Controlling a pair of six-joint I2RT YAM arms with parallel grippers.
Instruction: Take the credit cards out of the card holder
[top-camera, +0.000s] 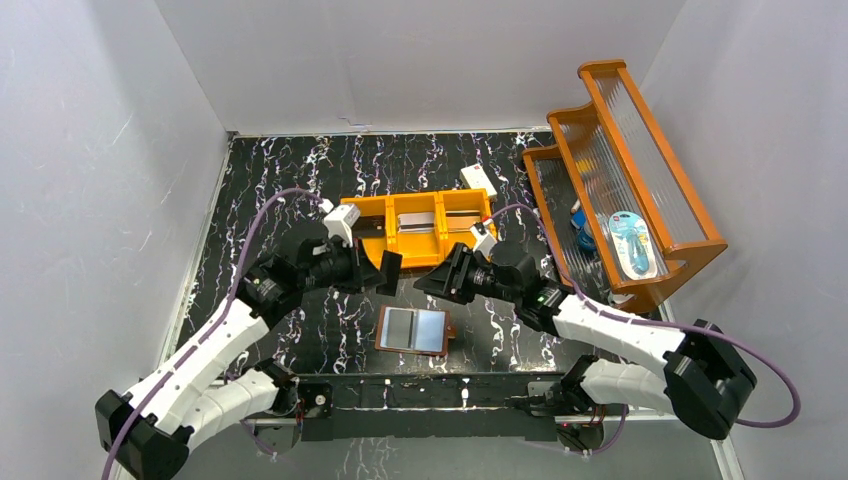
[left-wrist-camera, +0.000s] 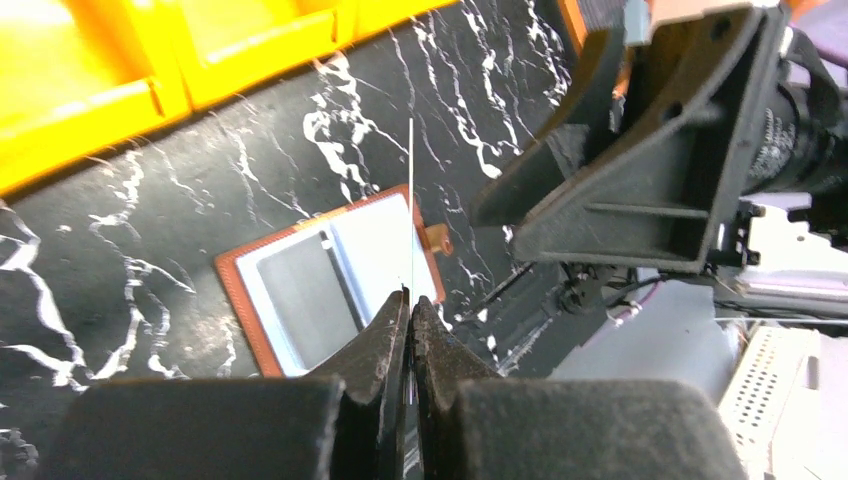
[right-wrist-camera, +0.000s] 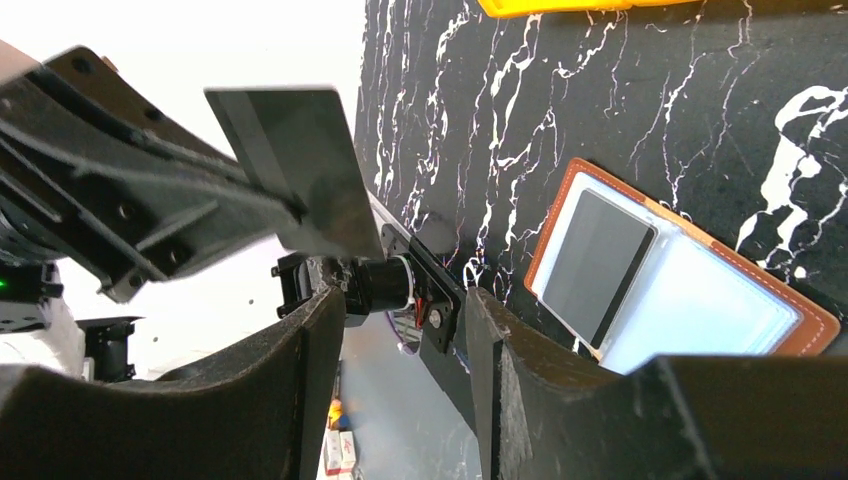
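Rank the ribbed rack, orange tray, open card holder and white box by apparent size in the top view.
Largest to smallest: rack, orange tray, card holder, white box. No two look alike in size.

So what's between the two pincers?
A thin dark rectangular card, pinched in the left pincer, facing the open right pincer; the right wrist view shows it.

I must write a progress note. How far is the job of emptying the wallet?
Done: the wallet lies open; grey cards seem to lie in the orange tray. In hand: the left end effector is shut on a lifted card; the right end effector is open, empty. Left: a pocketed card to pull out.
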